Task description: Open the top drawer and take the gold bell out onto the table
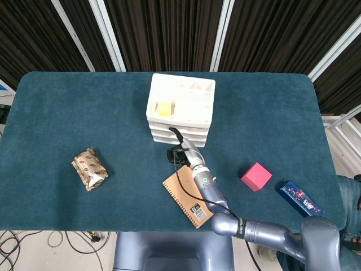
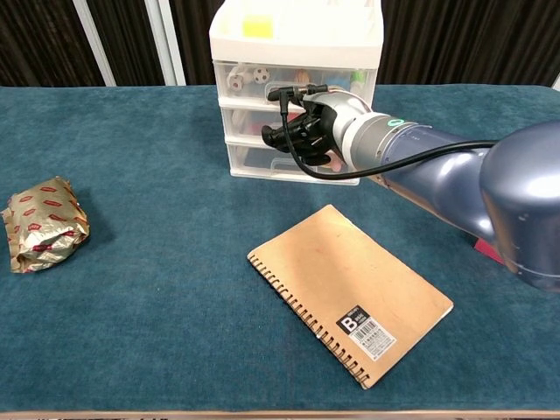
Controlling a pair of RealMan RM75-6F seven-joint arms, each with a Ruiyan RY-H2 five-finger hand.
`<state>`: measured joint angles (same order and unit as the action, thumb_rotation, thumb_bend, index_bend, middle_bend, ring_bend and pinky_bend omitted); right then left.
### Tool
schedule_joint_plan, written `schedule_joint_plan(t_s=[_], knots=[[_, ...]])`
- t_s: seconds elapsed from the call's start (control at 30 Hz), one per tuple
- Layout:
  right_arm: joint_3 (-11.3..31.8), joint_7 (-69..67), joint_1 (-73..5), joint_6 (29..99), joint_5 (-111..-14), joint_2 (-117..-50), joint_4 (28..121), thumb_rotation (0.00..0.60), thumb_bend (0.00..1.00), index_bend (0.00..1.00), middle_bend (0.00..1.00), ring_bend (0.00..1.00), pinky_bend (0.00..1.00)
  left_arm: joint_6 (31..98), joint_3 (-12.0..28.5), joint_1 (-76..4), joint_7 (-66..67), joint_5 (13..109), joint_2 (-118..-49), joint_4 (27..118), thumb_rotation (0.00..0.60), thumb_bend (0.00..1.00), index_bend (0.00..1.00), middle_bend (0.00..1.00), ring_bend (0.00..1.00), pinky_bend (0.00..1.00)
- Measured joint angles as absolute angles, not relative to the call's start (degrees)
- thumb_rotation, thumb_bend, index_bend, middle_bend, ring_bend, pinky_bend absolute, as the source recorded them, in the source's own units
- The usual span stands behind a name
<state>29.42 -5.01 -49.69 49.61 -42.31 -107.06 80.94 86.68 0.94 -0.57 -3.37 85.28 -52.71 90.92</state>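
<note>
Holding small toys, closed top drawer (image 2: 297,80); right hand (image 2: 306,133) curled before drawers, grip unclear

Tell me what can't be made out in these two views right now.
- Gold bell: not identifiable; in the chest view the right hand covers part of the drawer unit.
- Right hand's contact with the drawers: its fingers are curled, but the wrist hides any grip in the head view.
- Left hand: outside both views.
</note>
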Motion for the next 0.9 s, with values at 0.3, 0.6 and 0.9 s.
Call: schedule_joint_plan(t_s=[0.3,0.6,0.9], knots=[[28.96,-5.83,-49.92,48.51,-42.9,-106.69,81.09,0.6,0.61,0.0,0.84,0.96,1.0,86.59,0.93,-0.6,-3.21,85.28,-52.73,90.93,0.6,0.2,0.08,0.0,0.0,0.0],[27.81,-6.42,-50.02,47.24,-43.61,-105.87,82.49,0.6,0.61,0.0,0.84,0.96,1.0,86.59,0.9,-0.61,-3.17,85.36,-52.73,90.88,0.6,0.2,0.08,0.0,0.0,0.0],[27.24,-6.49,-50.05,47.54,-44.02,-105.21,83.47,0.6,0.61,0.0,0.84,0.96,1.0,86.48,0.9,-0.63,-3.08,85.26,-52.72,90.88,0.6,0.2,0.08,0.0,0.0,0.0]])
